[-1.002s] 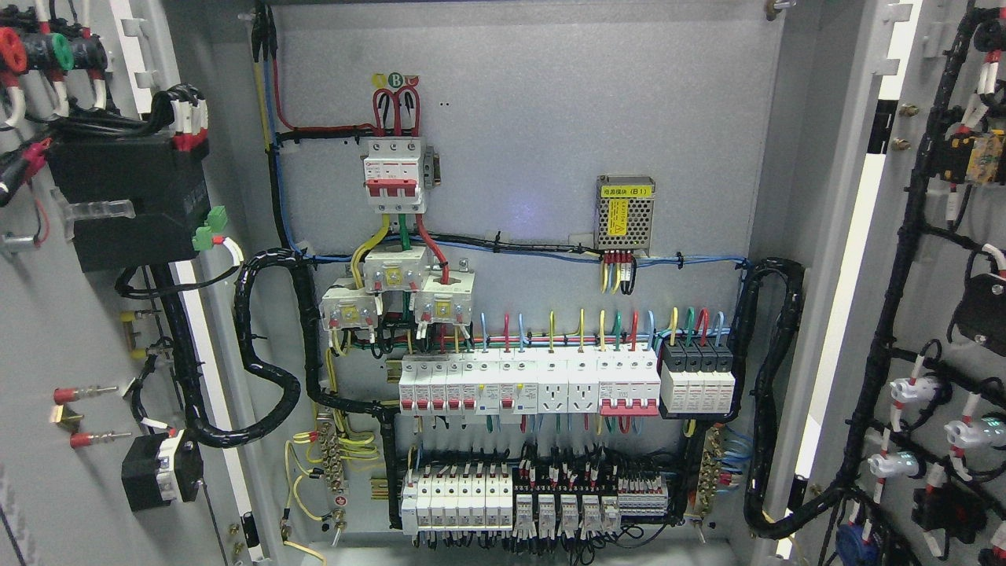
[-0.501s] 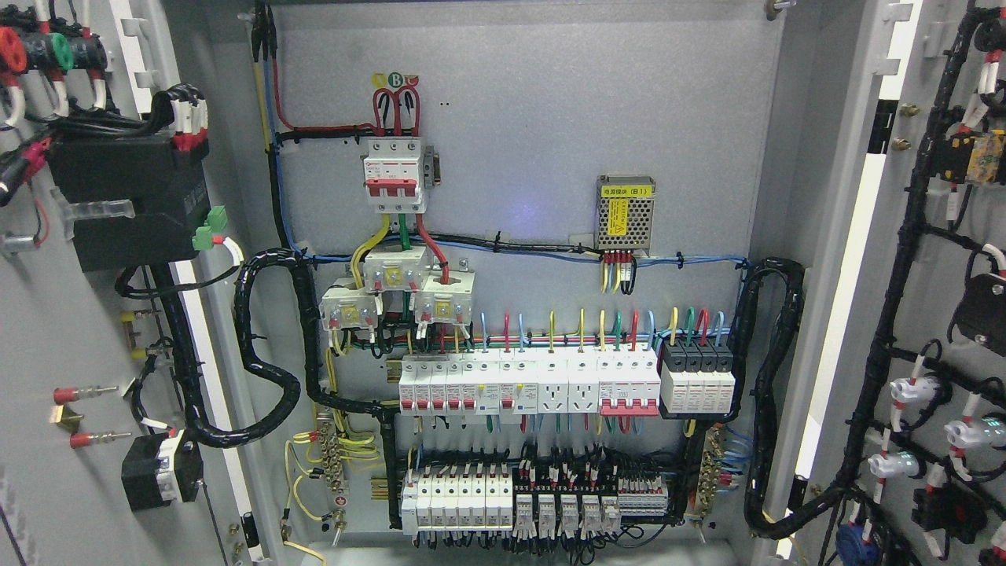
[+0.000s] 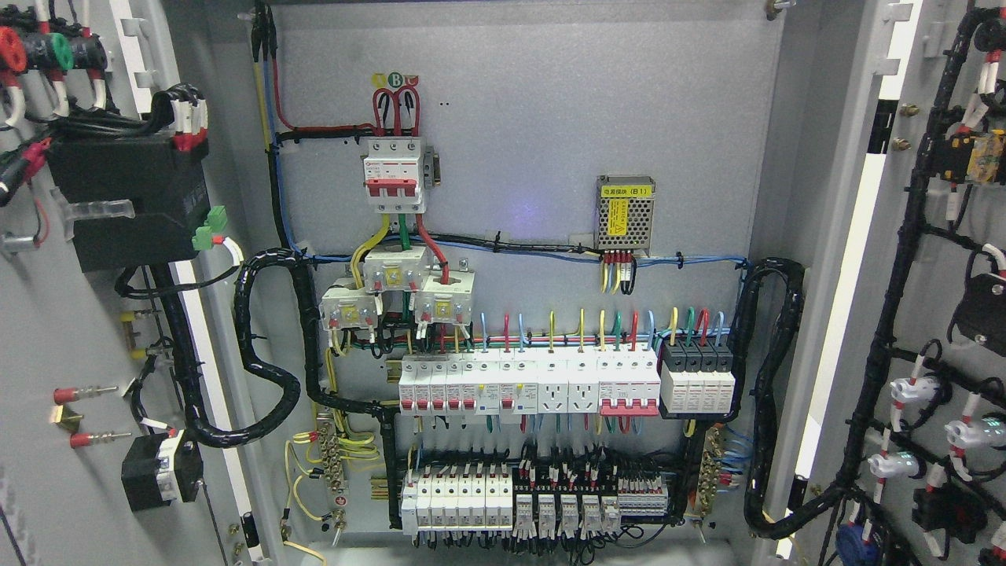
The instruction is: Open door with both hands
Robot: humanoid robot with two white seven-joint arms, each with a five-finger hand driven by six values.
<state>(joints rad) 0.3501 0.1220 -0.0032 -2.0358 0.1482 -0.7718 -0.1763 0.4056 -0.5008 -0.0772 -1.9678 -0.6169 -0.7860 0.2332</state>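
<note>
No robot hand shows; left door [image 3: 47,330], right door [image 3: 927,259] swung wide.

Both doors [image 3: 47,330] cut off by frame edges.

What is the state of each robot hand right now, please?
Left hand: not in view, so its state cannot be told.
Right hand: not in view, so its state cannot be told.
</note>
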